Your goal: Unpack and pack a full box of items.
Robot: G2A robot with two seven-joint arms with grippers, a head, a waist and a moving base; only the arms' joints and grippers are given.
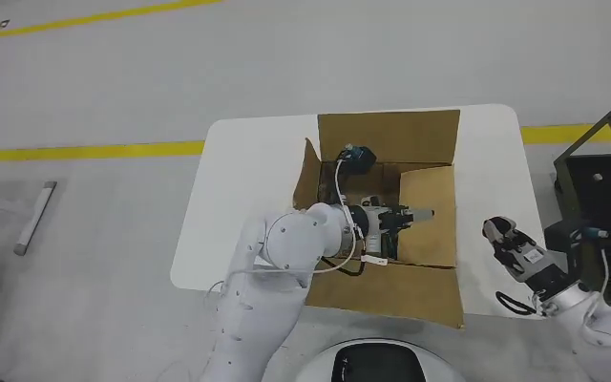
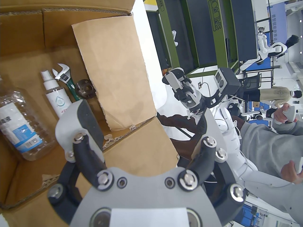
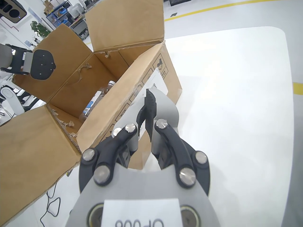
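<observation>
Left gripper (image 2: 141, 112) hangs with its fingers wide apart and nothing between them, over the right part of the open cardboard box (image 1: 391, 291), its tips pointing right at the side flap (image 2: 113, 72) that is folded inward. The goods lie below it on the box floor, a little to the left of the fingertips, so the coming move looks like a downward reach, not a sideways one.

Nearest is the spray bottle (image 2: 56, 95). It lies flat, its long axis seemingly running near to far with the nozzle toward the far wall. Just beside it on the right are a wrench (image 2: 63, 73), open head far and green handle near, and a round metal disc (image 2: 84, 88) at the foot of the flap. On the other side is a clear plastic bottle (image 2: 20, 124), also on its side along much the same line, its cap apparently far.

Right gripper (image 3: 148, 106) is pressed together on nothing, outside the box above the white table (image 1: 258, 191) at the right, with the box wall between it and the goods. The left arm is clearly the nearer.
</observation>
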